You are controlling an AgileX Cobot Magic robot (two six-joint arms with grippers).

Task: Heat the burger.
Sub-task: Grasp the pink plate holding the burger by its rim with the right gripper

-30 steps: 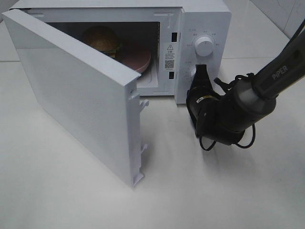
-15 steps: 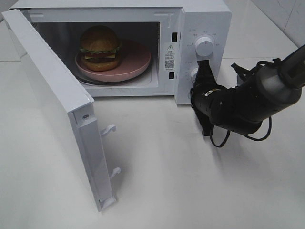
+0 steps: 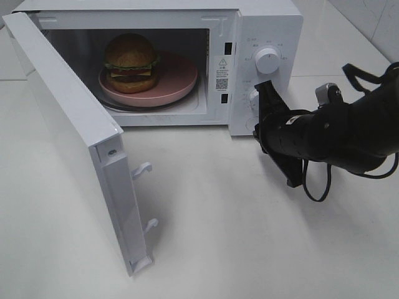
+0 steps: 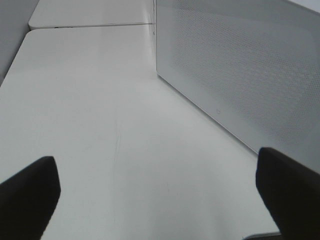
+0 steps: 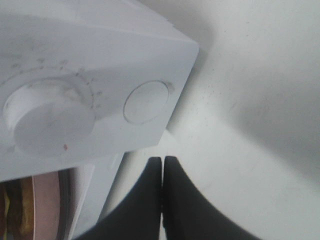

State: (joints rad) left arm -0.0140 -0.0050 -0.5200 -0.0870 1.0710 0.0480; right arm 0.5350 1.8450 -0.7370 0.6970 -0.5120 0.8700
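You're looking at a white table (image 3: pixel 249 237), matte and evenly lit, and one thing stands directly on it: a white microwave (image 3: pixel 268 25) toward the back edge. Its door (image 3: pixel 68 137) hangs wide open on the left, reaching out over the tabletop. Behind it, a thin seam (image 4: pixel 90 25) shows where your tabletop meets another white slab.

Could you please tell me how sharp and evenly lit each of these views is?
Exterior high view: sharp and evenly lit, faint shadows by the open door, burger clear. Left wrist view: left pincer shows only as dark, soft-edged tips. Right wrist view: very close, washed-out white, dial blurry, right pincer a dark silhouette.
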